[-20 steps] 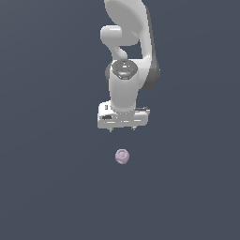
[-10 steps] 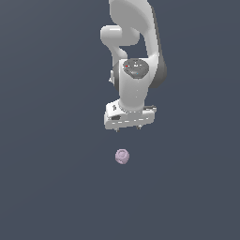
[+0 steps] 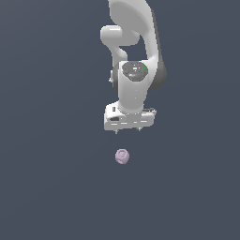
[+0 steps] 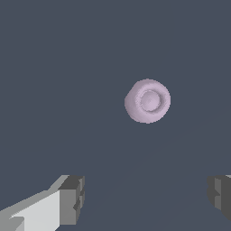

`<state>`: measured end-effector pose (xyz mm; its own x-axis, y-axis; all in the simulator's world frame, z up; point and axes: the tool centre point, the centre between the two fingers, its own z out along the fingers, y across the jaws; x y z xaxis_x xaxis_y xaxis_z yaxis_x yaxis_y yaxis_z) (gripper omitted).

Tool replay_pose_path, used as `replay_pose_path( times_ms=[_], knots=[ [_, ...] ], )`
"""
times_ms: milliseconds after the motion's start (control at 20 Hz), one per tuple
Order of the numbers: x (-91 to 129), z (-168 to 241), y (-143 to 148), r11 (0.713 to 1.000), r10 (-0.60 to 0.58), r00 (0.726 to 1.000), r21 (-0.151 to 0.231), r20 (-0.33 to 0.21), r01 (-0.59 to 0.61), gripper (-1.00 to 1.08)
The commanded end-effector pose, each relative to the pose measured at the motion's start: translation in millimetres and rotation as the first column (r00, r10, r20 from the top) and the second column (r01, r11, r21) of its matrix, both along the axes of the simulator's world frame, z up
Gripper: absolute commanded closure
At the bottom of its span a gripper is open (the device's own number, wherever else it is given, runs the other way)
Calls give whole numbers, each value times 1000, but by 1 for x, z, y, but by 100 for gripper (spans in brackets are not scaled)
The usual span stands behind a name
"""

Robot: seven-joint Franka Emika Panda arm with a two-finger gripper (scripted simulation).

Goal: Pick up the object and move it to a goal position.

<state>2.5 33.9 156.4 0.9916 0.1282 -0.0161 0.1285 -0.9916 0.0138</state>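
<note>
The object (image 3: 122, 156) is a small pale pink-lilac rounded lump with a ring mark on top, lying on the dark grey surface. The wrist view looks down on the object (image 4: 147, 101), off from the line between my fingers. My white gripper (image 3: 128, 131) hangs a little beyond it in the exterior view, apart from it. Its two dark fingertips (image 4: 73, 198) stand wide apart, and the gripper (image 4: 146, 196) is open with nothing between them.
The white arm (image 3: 133, 56) rises behind the gripper toward the top of the exterior view. A plain dark grey floor (image 3: 51, 178) spreads all around.
The gripper has come down and shifted slightly toward the exterior view's right, closer to the object. The object has not moved.
</note>
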Motion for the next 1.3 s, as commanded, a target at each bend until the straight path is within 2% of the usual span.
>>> replay_pose_path(
  times_ms=[0,250,450,850,1250],
  knots=[
    [4,-3,-1,999,-34,999,2,1,34,-92],
    [14,-13,-5,991,-134,991,6,3,134,-92],
    [26,-24,-10,970,-241,970,10,5,241,-92],
    [48,-49,-20,892,-452,892,14,9,452,-92],
    [59,-63,-26,828,-560,828,16,13,560,-92]
  ],
)
